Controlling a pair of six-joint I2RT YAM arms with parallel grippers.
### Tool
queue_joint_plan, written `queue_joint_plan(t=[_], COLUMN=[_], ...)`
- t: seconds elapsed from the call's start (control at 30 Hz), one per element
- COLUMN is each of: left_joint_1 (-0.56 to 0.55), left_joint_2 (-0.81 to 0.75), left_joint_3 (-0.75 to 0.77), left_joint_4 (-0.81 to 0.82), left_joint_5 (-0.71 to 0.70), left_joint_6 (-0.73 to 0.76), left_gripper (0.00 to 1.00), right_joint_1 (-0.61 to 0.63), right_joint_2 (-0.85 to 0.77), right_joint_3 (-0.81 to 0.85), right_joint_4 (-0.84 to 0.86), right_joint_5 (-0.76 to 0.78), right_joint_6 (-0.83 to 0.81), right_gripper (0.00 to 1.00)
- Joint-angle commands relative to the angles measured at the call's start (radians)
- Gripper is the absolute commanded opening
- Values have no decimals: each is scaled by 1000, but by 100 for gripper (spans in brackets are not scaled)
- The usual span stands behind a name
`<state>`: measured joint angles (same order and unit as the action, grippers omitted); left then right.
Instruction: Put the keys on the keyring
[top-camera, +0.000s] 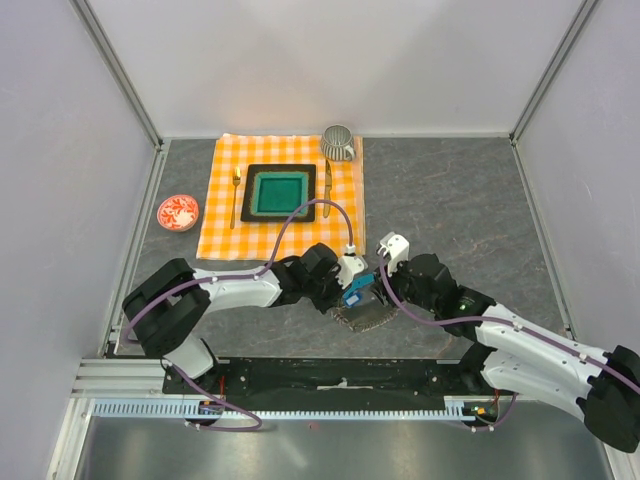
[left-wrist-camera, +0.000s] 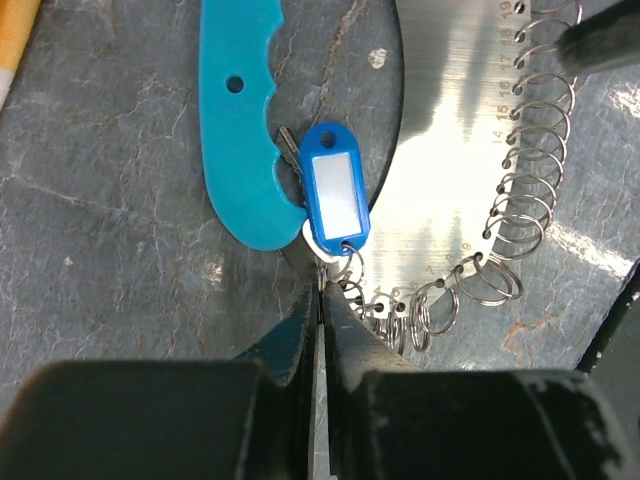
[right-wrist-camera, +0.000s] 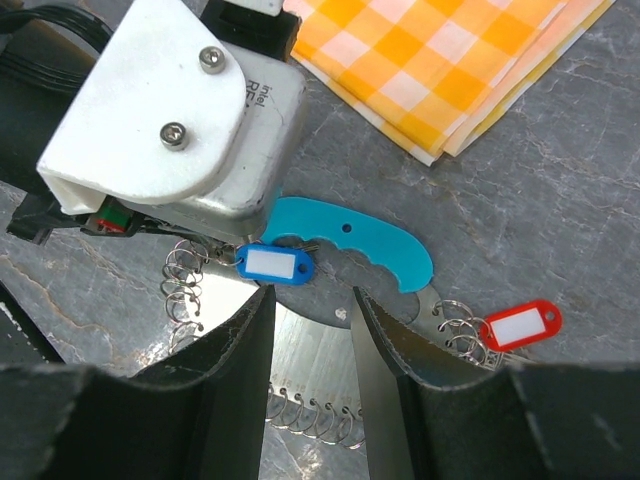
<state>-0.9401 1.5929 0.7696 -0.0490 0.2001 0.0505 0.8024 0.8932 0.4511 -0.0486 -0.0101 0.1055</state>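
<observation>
Two grippers: my left gripper (left-wrist-camera: 318, 300) has its black jaws squeezed to a hairline slit at the small wire loop under the glossy blue tag (left-wrist-camera: 335, 190); whether it pinches that loop I cannot tell. My right gripper (right-wrist-camera: 312, 340) stands jaws apart over the keyring (left-wrist-camera: 450, 170), a shiny steel disc rimmed with wire coils, on the mottled grey table (right-wrist-camera: 560, 200), red tag (right-wrist-camera: 520, 326) at its edge
</observation>
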Motion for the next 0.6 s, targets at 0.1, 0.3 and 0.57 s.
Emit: queue_joint_plan(t=[0.1,0.3,0.57], left_joint_1=[-5,-5,-5], left_joint_2=[-2,-65,-230], left_joint_3=[23,-32,-179], left_joint_4=[6,84,337], left_joint_5=[61,41,27], left_joint_6=[25,12,25], left_gripper=[2,2,2], right_joint_1=[-2,-12,-54], right_joint_2=[36,82,81], right_joint_3=[17,-15,-58], right_joint_4=[39,136,266], right_joint_5=[-34,-27,-123], right_joint_6=[63,181,272], right_gripper=[44,43,44])
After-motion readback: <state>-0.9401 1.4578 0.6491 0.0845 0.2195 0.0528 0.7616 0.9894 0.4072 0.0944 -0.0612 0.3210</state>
